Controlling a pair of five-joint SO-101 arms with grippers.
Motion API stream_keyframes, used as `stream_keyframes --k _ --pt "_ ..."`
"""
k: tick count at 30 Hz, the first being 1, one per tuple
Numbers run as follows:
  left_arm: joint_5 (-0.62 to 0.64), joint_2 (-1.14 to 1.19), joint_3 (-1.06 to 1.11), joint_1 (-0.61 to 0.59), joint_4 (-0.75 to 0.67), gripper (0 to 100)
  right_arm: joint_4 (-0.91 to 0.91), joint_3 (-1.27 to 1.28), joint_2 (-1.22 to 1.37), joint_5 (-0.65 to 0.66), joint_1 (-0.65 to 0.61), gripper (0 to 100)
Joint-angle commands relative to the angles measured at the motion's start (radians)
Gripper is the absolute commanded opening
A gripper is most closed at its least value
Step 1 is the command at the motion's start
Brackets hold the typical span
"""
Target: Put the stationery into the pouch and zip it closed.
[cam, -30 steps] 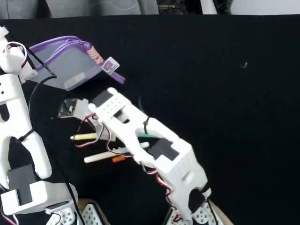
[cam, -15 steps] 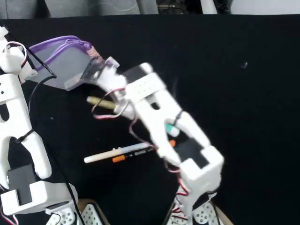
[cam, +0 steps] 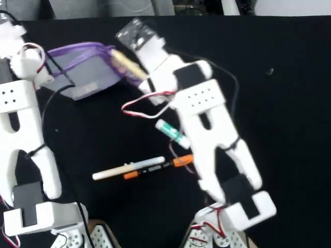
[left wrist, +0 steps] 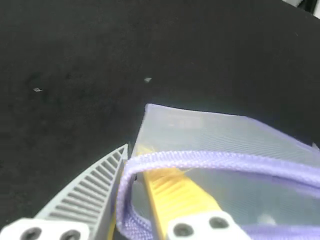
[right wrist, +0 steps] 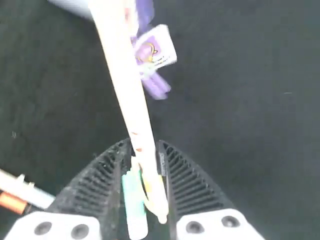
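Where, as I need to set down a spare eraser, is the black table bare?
Bare: the black table right of the white right arm. Crowded left of it: clear purple-edged pouch, gripped cream pen, green-capped marker, long white pen.

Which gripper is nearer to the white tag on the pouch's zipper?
Right. The right gripper holds a pen that passes beside the tag; the left gripper grips the pouch rim at the opposite end.
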Motion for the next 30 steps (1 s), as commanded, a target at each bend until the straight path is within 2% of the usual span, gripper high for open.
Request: stream_keyframes --k 1,8,12,18,25,30 --pt "0.009 -0.006 -0.094 0.051 0.052 3 -0.060 -0.024 -0.105 -0.049 0.015 1.1" --pt "0.009 -0.003 -0.271 0.097 0.190 3 -0.104 -0.024 -0.186 -0.104 0.020 1.1" --pt "0.009 0.000 -0.292 0.077 0.190 3 -0.049 -0.019 -0.220 -0.100 0.023 1.1" --pt "0.009 0.000 -0.291 0.027 0.180 3 0.097 -0.022 -0.252 0.032 0.023 1.1" --pt "0.009 0.002 -0.291 0.015 0.178 3 0.245 -0.028 -0.318 0.080 0.106 1.1" --pt "0.009 0.002 -0.275 0.015 0.153 3 0.304 -0.028 -0.409 0.114 0.112 1.1"
